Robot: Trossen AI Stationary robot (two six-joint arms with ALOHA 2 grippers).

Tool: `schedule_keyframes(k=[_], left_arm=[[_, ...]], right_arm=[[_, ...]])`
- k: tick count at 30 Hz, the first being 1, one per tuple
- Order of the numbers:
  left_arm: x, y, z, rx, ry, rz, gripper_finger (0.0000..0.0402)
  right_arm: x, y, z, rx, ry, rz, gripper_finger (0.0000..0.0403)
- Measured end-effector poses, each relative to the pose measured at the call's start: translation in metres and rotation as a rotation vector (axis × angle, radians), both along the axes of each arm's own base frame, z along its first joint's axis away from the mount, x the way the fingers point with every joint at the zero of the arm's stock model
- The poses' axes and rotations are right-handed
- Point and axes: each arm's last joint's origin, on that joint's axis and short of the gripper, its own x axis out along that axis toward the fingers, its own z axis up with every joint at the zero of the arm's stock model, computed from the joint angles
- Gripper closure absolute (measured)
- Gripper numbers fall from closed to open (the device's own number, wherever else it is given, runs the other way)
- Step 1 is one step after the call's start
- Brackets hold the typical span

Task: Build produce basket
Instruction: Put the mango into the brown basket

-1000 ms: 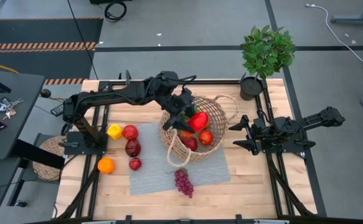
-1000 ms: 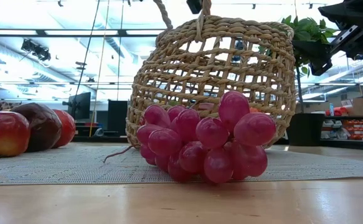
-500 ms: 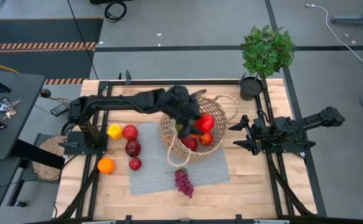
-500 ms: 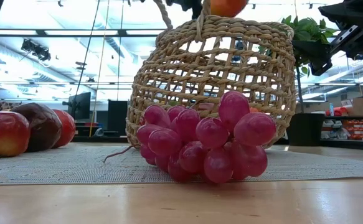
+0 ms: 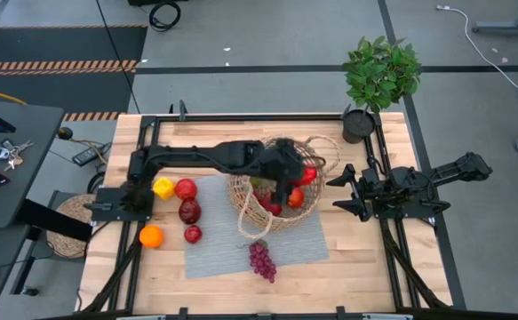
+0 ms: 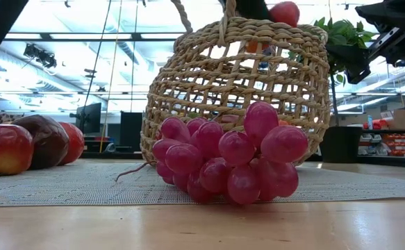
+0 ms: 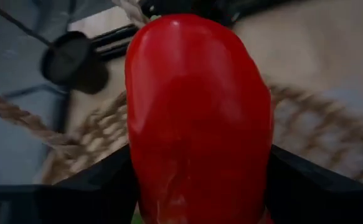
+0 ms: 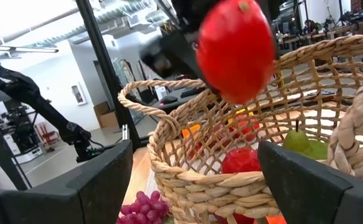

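Red pepper (image 7: 197, 118) hangs over the wicker basket (image 5: 316, 164), gripped in my left gripper (image 5: 296, 176) fingers.
Placing step: next I lower and release; right gripper (image 5: 347, 191) waits wide open beside the basket.

The red pepper (image 7: 197, 118) hides the left tool's fingertips; its bottom is cut off.

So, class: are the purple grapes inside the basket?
No, the grapes lie on the grey mat outside the basket.

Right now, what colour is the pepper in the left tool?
Glossy red pepper; left wrist view shows it best.
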Motion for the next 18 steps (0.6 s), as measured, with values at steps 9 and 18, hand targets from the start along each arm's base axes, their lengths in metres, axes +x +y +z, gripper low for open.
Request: schedule_keyframes(k=[9, 18], left_arm=[[0.008, -0.014, -0.02, 0.525, 0.168, -0.101, 0.0125], [0.011, -0.032, -0.04, 0.842, 0.365, -0.387, 0.0125]], right_arm=[[0.0, 0.0, 0.0, 0.0, 0.0, 0.0, 0.0055], [0.0, 0.0, 0.0, 0.0, -0.001, 0.0, 0.0055]])
